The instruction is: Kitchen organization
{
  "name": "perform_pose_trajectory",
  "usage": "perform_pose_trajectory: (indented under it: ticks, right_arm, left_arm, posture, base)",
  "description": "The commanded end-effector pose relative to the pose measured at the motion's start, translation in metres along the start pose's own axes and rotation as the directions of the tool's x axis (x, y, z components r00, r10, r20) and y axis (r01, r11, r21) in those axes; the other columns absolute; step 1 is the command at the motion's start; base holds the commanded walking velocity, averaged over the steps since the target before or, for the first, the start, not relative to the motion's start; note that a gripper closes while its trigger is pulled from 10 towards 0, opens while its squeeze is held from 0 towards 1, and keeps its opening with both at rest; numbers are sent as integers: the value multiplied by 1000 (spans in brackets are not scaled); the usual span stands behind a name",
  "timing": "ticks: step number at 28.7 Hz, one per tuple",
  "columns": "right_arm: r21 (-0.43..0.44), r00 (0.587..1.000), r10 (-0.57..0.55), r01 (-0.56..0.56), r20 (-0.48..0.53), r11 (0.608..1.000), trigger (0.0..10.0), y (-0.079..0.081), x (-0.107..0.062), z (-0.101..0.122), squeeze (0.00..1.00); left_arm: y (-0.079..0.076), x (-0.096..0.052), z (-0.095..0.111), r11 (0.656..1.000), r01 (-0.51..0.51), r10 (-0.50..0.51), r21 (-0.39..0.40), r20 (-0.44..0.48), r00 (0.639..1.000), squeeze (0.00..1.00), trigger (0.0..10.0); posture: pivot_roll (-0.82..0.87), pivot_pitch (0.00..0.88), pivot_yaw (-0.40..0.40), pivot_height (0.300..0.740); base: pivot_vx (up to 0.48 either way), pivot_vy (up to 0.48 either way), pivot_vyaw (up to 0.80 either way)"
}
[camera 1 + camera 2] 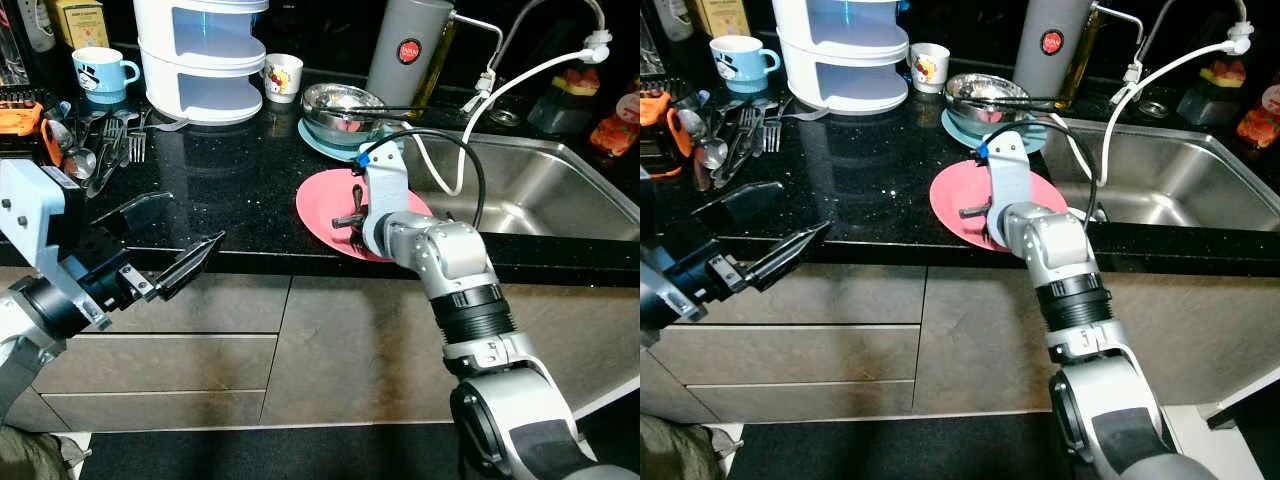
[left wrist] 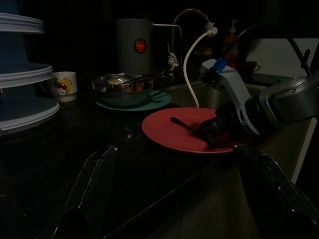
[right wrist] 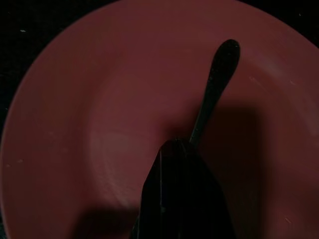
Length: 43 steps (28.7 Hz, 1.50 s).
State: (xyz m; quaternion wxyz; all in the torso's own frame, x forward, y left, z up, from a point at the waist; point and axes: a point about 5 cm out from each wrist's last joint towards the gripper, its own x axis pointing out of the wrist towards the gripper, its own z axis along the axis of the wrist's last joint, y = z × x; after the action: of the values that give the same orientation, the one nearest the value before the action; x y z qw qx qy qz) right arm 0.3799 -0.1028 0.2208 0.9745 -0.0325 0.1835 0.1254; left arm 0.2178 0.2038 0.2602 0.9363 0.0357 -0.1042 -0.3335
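Nearest, left gripper (image 1: 165,235): long black fingers spread wide, holding nothing, hovering just off the near edge of the black speckled stone countertop (image 1: 230,180), well left of the plate.
Right gripper (image 3: 175,149): over the round pink plate (image 1: 325,205) at the counter's near edge, fingers pressed together on nothing, above a dark slim utensil (image 3: 215,87) — spoon or fork, I cannot tell; its rounded end lies on the plate.
Step in hand, as I judge it: picking the utensil off the plate to put it away.
Doing it well: open and pinch the handle, raise straight up until the tip clears the rim, keep the pinch firm so the thin handle does not swivel, and avoid dragging it — the plate overhangs the edge and could slide.
Farther left: loose metal forks and spoons (image 1: 105,145) beside an orange-handled tool (image 1: 30,125) — a likely home for the utensil.
Farther still: steel bowl on a teal plate (image 1: 340,110), stainless sink (image 1: 540,185) to the right, white tiered container (image 1: 200,60), blue mug (image 1: 100,72), small white printed cup (image 1: 283,76), grey flask (image 1: 405,50).
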Motion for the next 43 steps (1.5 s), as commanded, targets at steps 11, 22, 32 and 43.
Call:
perform_pose_trajectory:
  ticks: [11,22,32,43]
  right_arm:
    - [280,996,94,-93,8,956,0,-3,0,-4,0]
    - [348,914,214,-335,343,876,0,10,-19,43,0]
    - [26,988,42,-46,150,999,10000,0,-11,16,1000]
    - [52,999,-35,34,8,998,10000,-5,-4,-6,0]
  left_arm:
    - [-8,3,1,1000,15,-15,-6,29,999,0,10000]
    - [-8,8,2,1000,20,-19,-11,49,999,0,10000]
    - [-9,11,3,1000,22,-21,-15,59,998,0,10000]
    - [-12,12,2,999,28,-27,-21,56,998,0,10000]
  posture:
    - [141,0,-155,740]
    - [141,0,-147,740]
    - [147,0,-148,740]
    - [141,0,-149,740]
  base:
    - [0,0,0]
    - [0,0,0]
    - [0,0,0]
    - [0,0,0]
